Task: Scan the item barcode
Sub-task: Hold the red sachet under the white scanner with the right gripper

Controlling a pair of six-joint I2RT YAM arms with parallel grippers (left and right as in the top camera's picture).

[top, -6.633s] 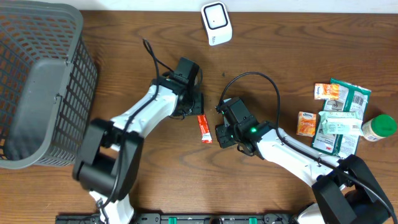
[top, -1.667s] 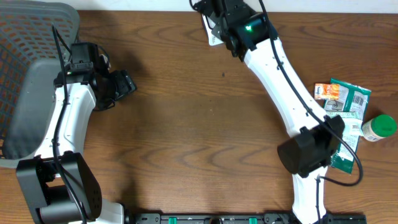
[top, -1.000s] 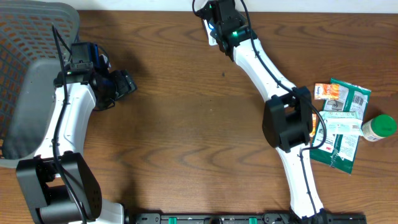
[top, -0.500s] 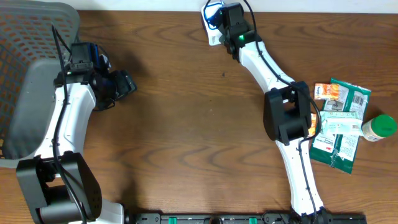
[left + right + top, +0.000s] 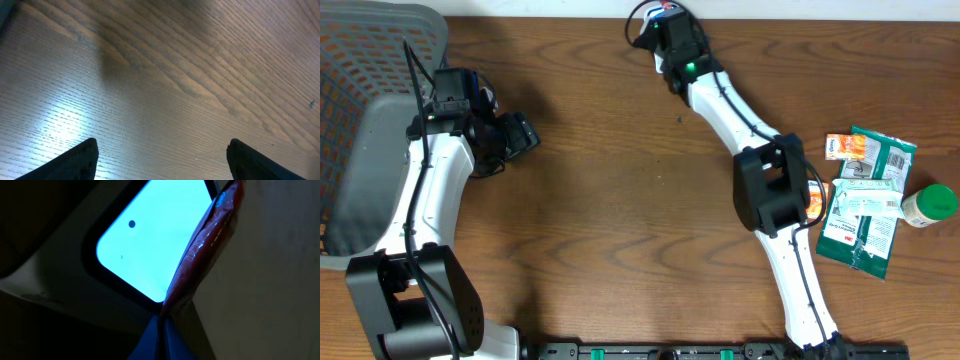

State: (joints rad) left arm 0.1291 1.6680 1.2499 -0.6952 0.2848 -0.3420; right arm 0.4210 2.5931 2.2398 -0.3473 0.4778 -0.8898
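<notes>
The right arm [image 5: 720, 95] has swung from the middle of the wooden surface [image 5: 620, 200] out to the scanner [image 5: 60, 280] at the far edge, and in the last half-second its claw has slid over the scanner, hiding it from above. The left arm [image 5: 425, 190] has drawn back from the centre.

A grey mesh basket [image 5: 360, 60] stands well to the left of the scanner. The left arm lies between basket and scanner, close to the basket. The left claw [image 5: 160, 165] hangs over bare wood with its fingers [image 5: 75, 160] spread wide apart and nothing between them.

Well to the right of the scanner, nearer the front edge, lies a cluster of green and orange packets [image 5: 865, 210], a green-capped bottle [image 5: 930, 205] just beyond them.

The right claw [image 5: 161, 335] is clamped on one end of the red sachet [image 5: 205, 250]. The sachet stands edge-on right at the scanner's window, which glows pale blue.
</notes>
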